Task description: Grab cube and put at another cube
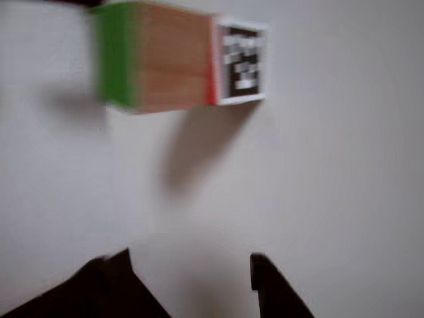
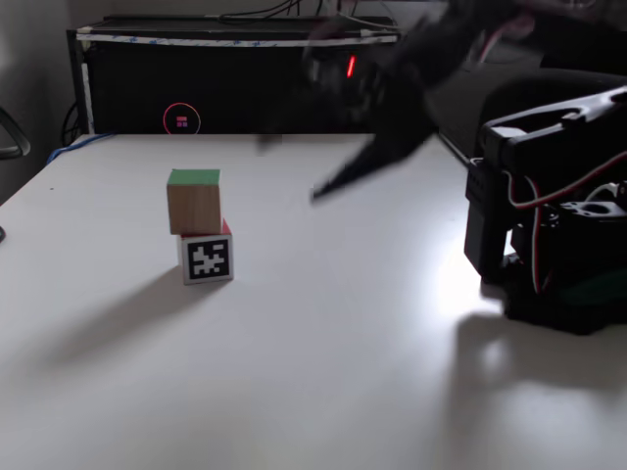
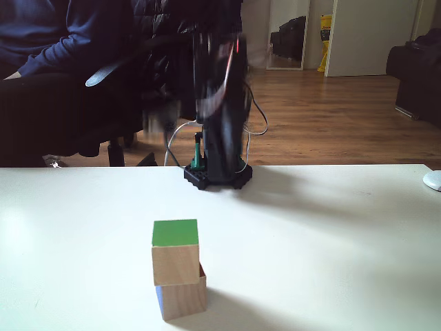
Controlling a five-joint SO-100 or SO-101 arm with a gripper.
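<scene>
The wooden cube (image 2: 193, 203) with its green face up rests on top of another cube (image 2: 207, 260), whose black-and-white marker faces the camera. In a fixed view, the same stack shows the green-topped cube (image 3: 175, 252) sitting slightly askew on the lower cube (image 3: 183, 298). The other view is blurred and shows the cube (image 1: 159, 63) pressed against the marker cube (image 1: 242, 63). My gripper (image 1: 192, 281) is open with nothing between its dark fingers (image 1: 112, 285), well apart from the stack. In a fixed view the gripper (image 2: 328, 186) is a motion-blurred shape in the air, right of the stack.
The arm's base (image 2: 558, 235) stands at the table's right side. A black box with a red ring light (image 2: 181, 119) lines the far edge. A seated person (image 3: 41, 41) is behind the table, and a white object (image 3: 433, 181) lies at its right edge.
</scene>
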